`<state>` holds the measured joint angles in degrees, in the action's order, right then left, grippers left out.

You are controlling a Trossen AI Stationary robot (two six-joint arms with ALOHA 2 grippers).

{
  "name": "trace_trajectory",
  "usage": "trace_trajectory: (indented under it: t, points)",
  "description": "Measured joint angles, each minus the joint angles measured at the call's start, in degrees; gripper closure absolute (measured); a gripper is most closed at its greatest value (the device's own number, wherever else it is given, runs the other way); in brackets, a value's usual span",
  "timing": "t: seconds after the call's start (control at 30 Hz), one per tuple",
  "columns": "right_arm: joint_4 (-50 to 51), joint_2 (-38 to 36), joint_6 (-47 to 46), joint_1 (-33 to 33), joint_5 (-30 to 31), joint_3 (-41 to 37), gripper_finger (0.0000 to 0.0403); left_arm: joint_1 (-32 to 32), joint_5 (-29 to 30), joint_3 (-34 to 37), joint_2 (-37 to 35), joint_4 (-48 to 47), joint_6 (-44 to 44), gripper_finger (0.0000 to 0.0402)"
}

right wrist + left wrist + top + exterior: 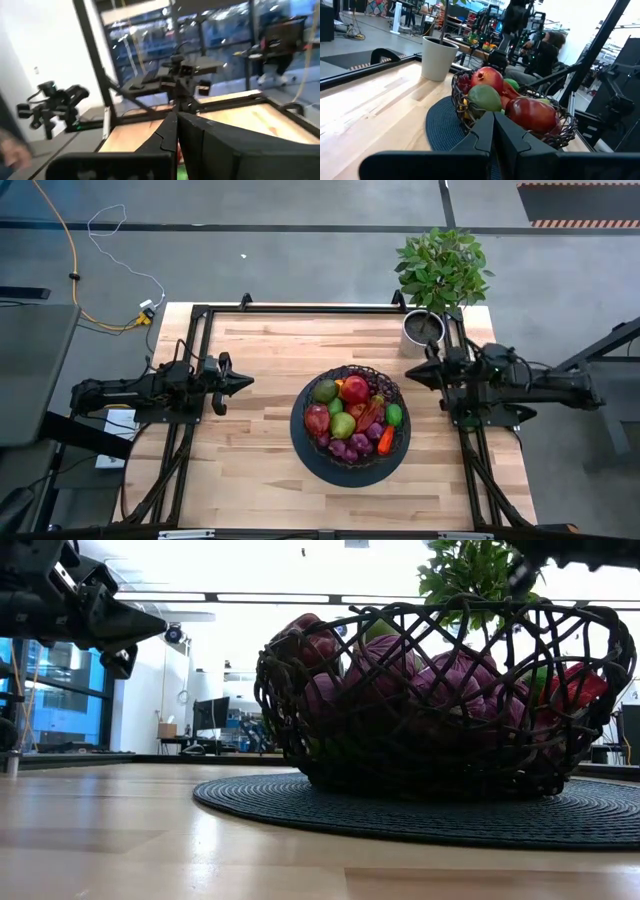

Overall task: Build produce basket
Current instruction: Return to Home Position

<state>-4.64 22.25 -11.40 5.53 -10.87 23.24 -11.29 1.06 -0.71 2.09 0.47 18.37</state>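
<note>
1. Basket (352, 368): sits on a round dark mat (345, 472) at the middle of the wooden table (250, 450), heaped with produce (352, 415).
2. Left gripper (244, 382): fingers pressed together, holding nothing, above the table left of the basket, apart from it.
3. Right gripper (410, 373): fingers together, just right of the basket, near the potted plant (422, 330).

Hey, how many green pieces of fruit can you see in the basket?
4 in the basket: a green fruit at its left side, a smaller green one just beside it, a green apple near the centre, a lime at the right rim. More may lie buried underneath.
</note>
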Motion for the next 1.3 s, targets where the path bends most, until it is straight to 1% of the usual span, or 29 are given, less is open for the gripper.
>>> trace_trajectory:
  t: [0.07,0.17,0.33,0.4,0.5,0.63,0.8,0.87,0.97,1.1,1.3]
  points:
    - [0.0,-5.3,0.2,0.5,1.4,-3.6,0.0403,0.0,0.0,0.0,0.0,0.0,0.0,0.0401]
    - [-0.3,-12.5,1.3,1.6,1.8,-8.0,0.0403,0.0,0.0,0.0,0.0,0.0,0.0,0.0401]
    - [-0.6,-21.9,1.2,2.4,2.2,-14.0,0.0403,0.0,0.0,0.0,0.0,0.0,0.0,0.0401]
    - [-1.9,-22.2,1.2,2.4,3.6,-16.0,0.0403,0.0,0.0,0.0,0.0,0.0,0.0,0.0401]
    - [-5.2,-21.0,1.3,2.1,3.8,-18.8,0.0403,0.0,0.1,0.0,0.0,0.1,0.0,0.0401]
    - [-7.1,-20.9,1.1,0.6,4.5,-22.7,0.0403,0.0,0.8,0.0,-0.1,0.1,-0.1,0.0401]
    - [-2.5,-21.1,4.6,-0.9,6.9,-22.7,0.0403,0.0,0.9,0.0,-0.1,0.2,0.0,0.0401]
    - [-1.2,-21.2,4.7,-0.9,7.0,-22.7,0.0403,0.0,1.0,0.0,-0.1,0.2,0.0,0.0401]
    - [3.4,-21.1,3.3,-0.9,7.5,-22.7,0.0403,0.0,1.1,0.0,-0.1,0.2,0.0,0.0401]
    - [4.3,-20.0,2.4,-0.9,10.5,-22.5,0.0403,0.0,1.1,0.0,-0.1,0.2,0.0,0.0401]
    - [4.3,-19.9,2.4,-0.9,10.7,-22.5,0.0403,0.0,1.1,0.0,-0.1,0.2,-0.1,0.0401]
